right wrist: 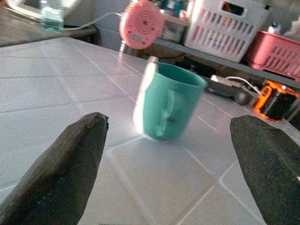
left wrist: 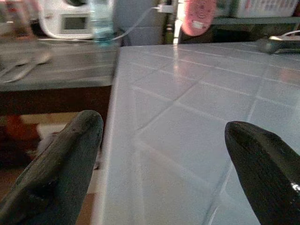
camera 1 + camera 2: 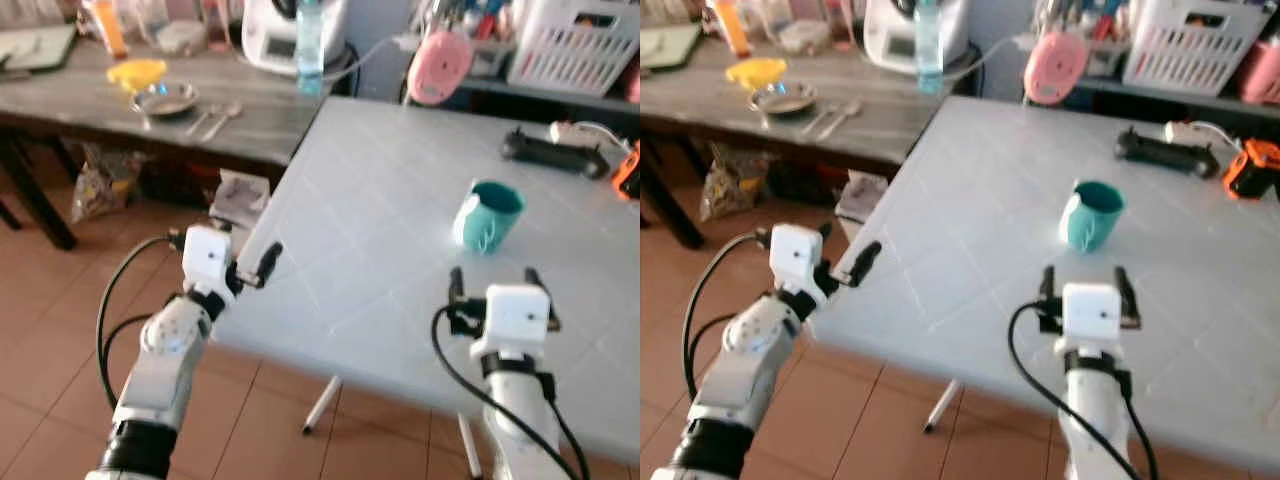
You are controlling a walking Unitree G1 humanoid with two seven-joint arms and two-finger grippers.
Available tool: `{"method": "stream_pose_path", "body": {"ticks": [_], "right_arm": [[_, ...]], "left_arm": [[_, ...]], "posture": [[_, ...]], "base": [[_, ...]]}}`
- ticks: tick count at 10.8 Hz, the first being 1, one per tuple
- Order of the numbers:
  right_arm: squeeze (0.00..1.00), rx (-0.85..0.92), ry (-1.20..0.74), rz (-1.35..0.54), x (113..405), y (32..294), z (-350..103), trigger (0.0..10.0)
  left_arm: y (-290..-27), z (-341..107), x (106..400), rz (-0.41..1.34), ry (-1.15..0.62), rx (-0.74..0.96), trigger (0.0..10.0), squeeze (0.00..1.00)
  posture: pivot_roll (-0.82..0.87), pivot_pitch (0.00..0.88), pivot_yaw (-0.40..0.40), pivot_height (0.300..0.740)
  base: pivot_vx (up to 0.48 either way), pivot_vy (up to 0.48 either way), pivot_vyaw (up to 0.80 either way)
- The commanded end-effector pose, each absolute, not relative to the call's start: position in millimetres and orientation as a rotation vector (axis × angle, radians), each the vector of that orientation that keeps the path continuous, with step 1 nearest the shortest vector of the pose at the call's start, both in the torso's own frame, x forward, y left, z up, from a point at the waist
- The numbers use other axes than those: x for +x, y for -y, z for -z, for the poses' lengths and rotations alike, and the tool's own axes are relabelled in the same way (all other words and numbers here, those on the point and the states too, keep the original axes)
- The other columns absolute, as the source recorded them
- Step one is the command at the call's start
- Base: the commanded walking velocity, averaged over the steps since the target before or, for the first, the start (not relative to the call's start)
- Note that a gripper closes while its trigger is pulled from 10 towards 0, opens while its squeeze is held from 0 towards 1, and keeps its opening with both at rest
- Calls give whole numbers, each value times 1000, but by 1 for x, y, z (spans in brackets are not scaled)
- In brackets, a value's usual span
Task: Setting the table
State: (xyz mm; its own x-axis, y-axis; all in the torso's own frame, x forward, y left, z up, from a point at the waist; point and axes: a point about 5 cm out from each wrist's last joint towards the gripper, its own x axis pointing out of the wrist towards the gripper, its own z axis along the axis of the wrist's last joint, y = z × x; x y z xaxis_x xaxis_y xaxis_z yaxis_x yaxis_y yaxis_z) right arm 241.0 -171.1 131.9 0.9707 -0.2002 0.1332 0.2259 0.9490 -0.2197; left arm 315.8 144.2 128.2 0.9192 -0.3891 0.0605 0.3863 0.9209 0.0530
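Teal mug (image 3: 488, 217) upright on white tiled bench (image 3: 380, 200), handle toward the robot, well in from the near edge. Right end effector (image 3: 493, 280) open, empty, above the bench just short of the mug, mug centred between fingers (image 1: 61, 173) in the wrist view. Left end effector (image 3: 262, 262) open, empty, at the bench's near left edge. Plate (image 3: 165, 98) and cutlery (image 3: 215, 115) on dark side bench (image 3: 250, 110) beyond.

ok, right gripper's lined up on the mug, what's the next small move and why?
Probably ease the right gripper straight forward toward the teal mug. Its fingers are open, the mug stands upright on the white table ahead between them, and a gap remains. The left gripper sits open at the table's edge.
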Motion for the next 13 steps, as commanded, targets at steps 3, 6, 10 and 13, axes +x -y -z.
{"method": "stream_pose_path", "body": {"ticks": [3, 6, 10, 13], "right_arm": [[0, -259, 120, 254, 239, 179, -135, 10000], [0, -246, 110, 280, 237, 177, -130, 10000], [0, -217, 87, 311, 232, 172, -124, 10000], [0, -206, 98, 319, 240, 171, -124, 10000]], "left_arm": [[-130, -130, 315, 460, 69, 30, 10000, 0], [-115, -128, 306, 678, 39, -6, 10000, 0], [-101, -138, 294, 988, -22, 39, 10000, 0], [-96, -139, 291, 1049, -46, 38, 10000, 0]], "posture": [[145, 70, 13, 740], [146, 75, 15, 740], [149, 92, 23, 740], [143, 115, 40, 740]], "base": [[314, 0, 0], [0, 0, 0], [0, 0, 0], [0, 0, 0]]}}
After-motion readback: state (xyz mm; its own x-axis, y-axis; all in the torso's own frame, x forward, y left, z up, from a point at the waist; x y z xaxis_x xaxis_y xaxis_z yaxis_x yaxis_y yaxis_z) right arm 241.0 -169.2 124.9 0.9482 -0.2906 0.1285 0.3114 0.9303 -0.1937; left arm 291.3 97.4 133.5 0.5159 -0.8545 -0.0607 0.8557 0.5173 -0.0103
